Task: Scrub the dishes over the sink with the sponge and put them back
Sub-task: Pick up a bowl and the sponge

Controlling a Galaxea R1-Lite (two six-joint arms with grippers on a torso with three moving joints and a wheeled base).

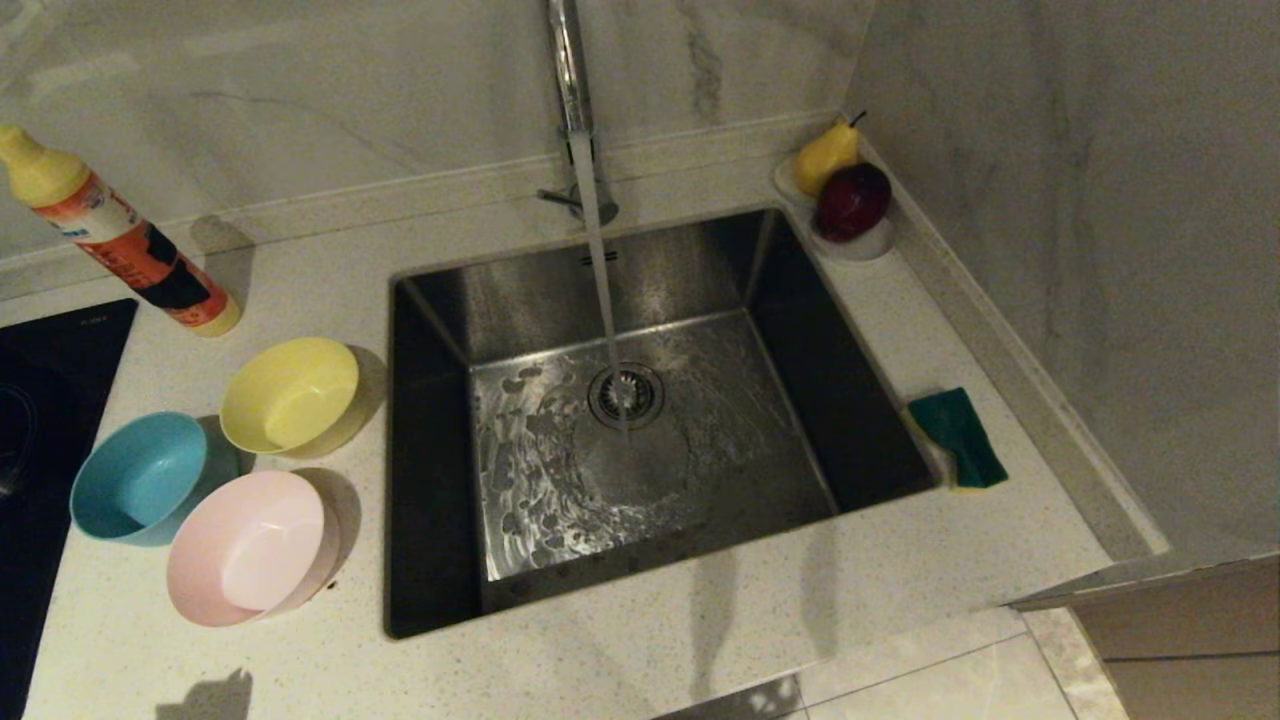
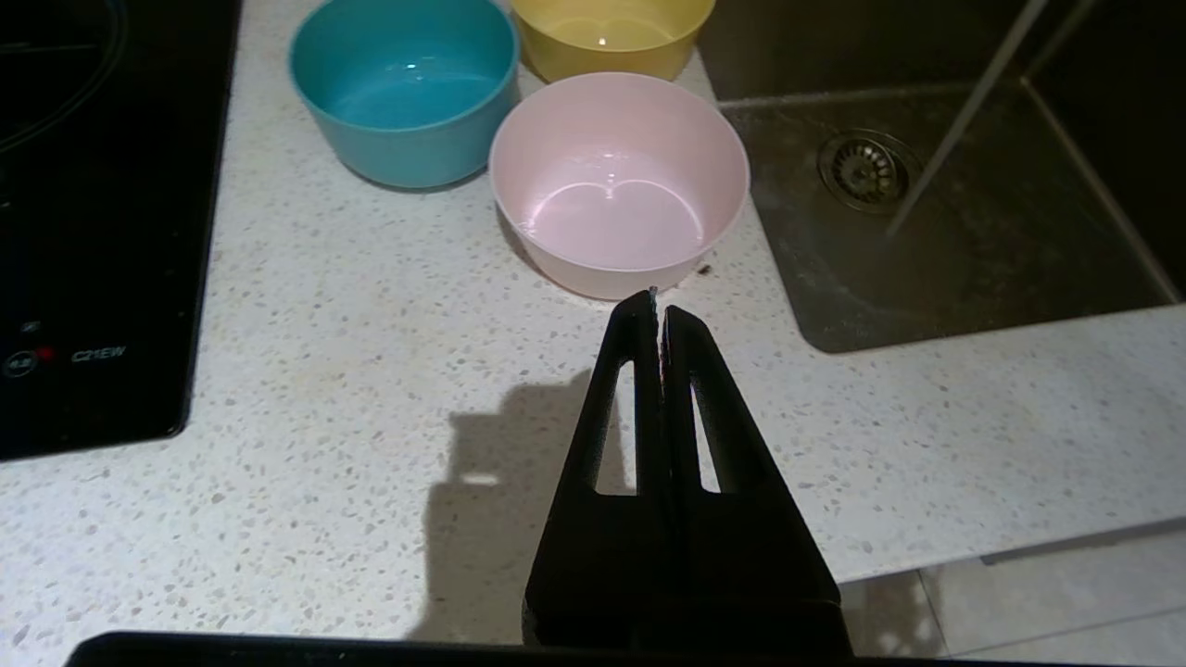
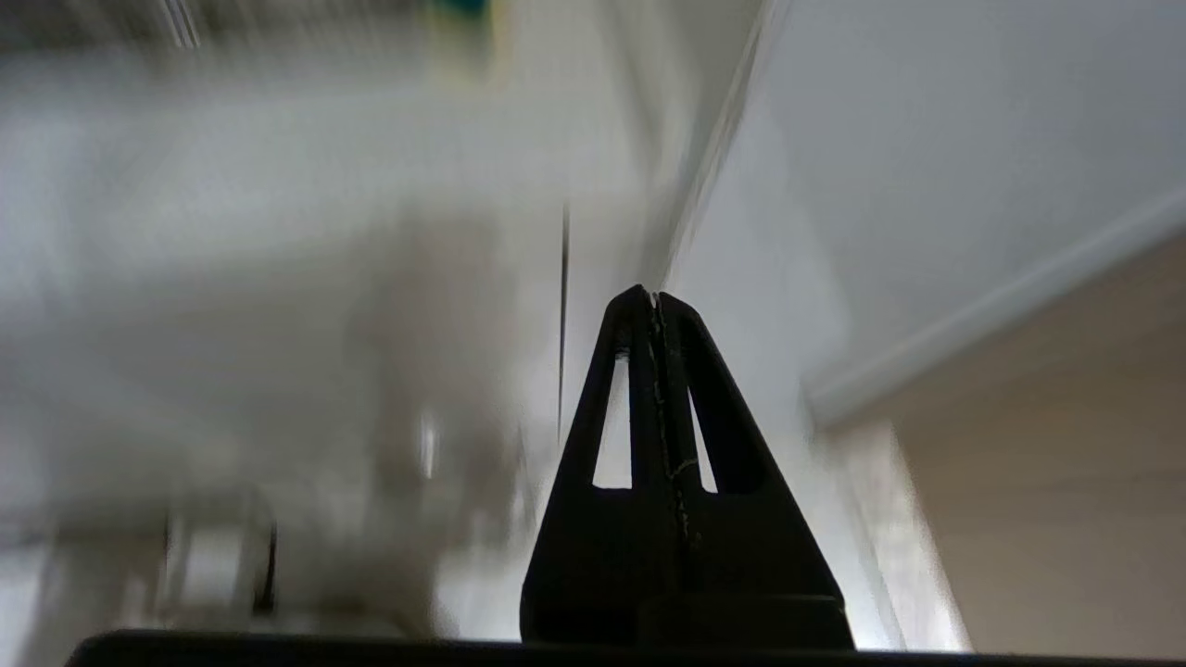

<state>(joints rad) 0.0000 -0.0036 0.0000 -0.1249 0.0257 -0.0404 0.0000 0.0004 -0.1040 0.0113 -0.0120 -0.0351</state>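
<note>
Steel sink [image 1: 440, 420] under a running tap [image 1: 570, 90]. Yellow bowl [image 1: 290, 395], blue bowl [image 1: 140, 478] and pink bowl [image 1: 250, 548] stand clustered on the counter [image 1: 300, 670] to its left; sponge [image 1: 958, 437] lies on its right. Left gripper [image 2: 656, 301] hovers near the pink bowl, fingers pressed together, empty. Right gripper [image 3: 653, 298] likewise closed, empty.

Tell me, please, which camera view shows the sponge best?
The head view. There the sponge lies whole on the counter right of the sink, green face up, yellow foam visible at its edge. The right wrist view shows only a blurred green-and-yellow patch at the frame's edge. The left wrist view does not show it.
</note>
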